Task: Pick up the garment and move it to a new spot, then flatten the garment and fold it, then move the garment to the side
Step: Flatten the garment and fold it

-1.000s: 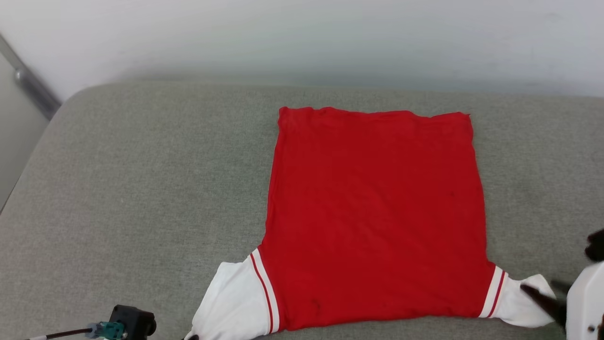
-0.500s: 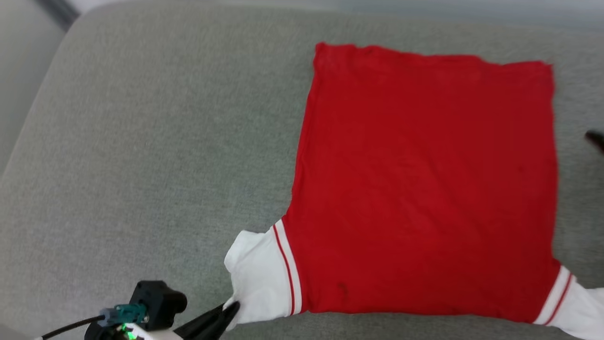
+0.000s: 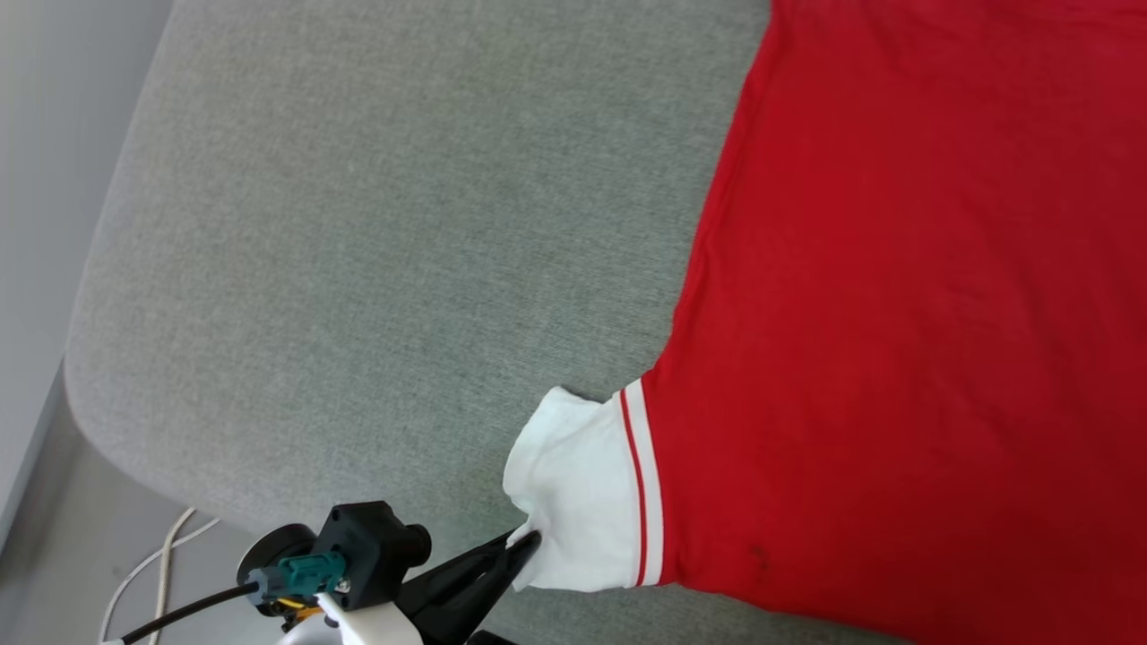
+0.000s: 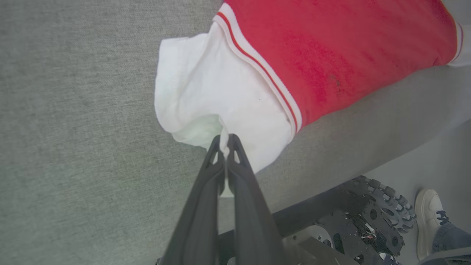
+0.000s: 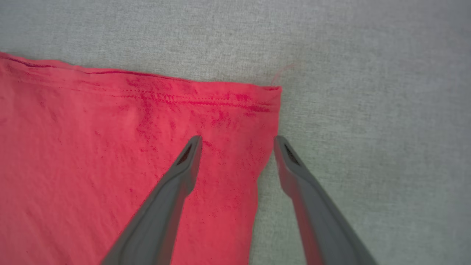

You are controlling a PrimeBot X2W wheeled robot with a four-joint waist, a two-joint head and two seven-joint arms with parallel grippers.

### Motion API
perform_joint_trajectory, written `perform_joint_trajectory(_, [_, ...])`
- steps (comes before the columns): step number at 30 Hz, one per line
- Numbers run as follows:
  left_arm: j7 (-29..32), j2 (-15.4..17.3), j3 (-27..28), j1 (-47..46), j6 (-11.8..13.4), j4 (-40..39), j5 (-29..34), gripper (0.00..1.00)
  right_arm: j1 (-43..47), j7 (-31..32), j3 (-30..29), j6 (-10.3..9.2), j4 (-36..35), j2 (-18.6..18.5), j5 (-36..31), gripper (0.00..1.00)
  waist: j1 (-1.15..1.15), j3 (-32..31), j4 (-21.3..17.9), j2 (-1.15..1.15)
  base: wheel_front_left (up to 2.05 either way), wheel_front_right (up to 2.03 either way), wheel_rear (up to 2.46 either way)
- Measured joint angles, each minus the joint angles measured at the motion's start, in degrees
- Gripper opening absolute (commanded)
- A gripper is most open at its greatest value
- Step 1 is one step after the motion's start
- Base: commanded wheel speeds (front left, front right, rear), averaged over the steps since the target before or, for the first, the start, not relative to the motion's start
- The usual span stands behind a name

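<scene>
At left pincer (image 4: 224,140) tips, garment (image 4: 331,55) sleeve pinched

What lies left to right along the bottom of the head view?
Thin white cable → black wrist block with teal plug → left gripper, shut on the white short sleeve → red-white striped trim → body of the red jersey garment.

The shirt (image 3: 896,313) runs off the head view's top and right edges — in the left wrist view its far sleeve (image 4: 464,51) is clipped upper right, a leg (image 4: 450,239) lower right.
</scene>
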Motion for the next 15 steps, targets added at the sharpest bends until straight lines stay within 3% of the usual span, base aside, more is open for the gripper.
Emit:
perform_joint_trajectory(10, [-0.8,-1.8,-0.4,-1.6,-1.0,0.6,0.4,0.0,0.0,1.8,-2.5,0.0,0.6,0.8,-4.9,1.0,-0.01,3.7,4.2,0.0,0.0,0.0,0.0])
perform_joint_trajectory(11, [-1.0,-1.8,-0.4,-1.6,-1.1,0.9,0.4,0.0,0.3,2.0,-3.0,0.01,0.5,1.0,-4.9,0.93,-0.01,3.8,4.3,0.0,0.0,0.0,0.0])
perform_joint_trajectory(12, [-1.0,-1.9,-0.4,-1.6,-1.2,1.1,0.4,0.0,0.6,2.2,-3.3,0.01,0.2,1.0,-4.9,0.37,-0.02,3.8,4.4,0.0,0.0,0.0,0.0])
perform_joint_trajectory(13, [-1.1,-1.9,-0.4,-1.7,-1.2,1.3,0.4,0.0,1.1,2.2,-3.6,0.01,-0.2,0.9,-4.9,0.0,-0.02,3.9,4.4,0.0,0.0,0.0,0.0])
perform_joint_trajectory(15, [-1.4,-2.0,-0.4,-1.8,-1.4,1.8,0.3,0.0,1.8,2.4,-4.0,0.01,-0.4,0.4,-4.9,0.0,-0.02,3.9,4.4,0.0,0.0,0.0,0.0])
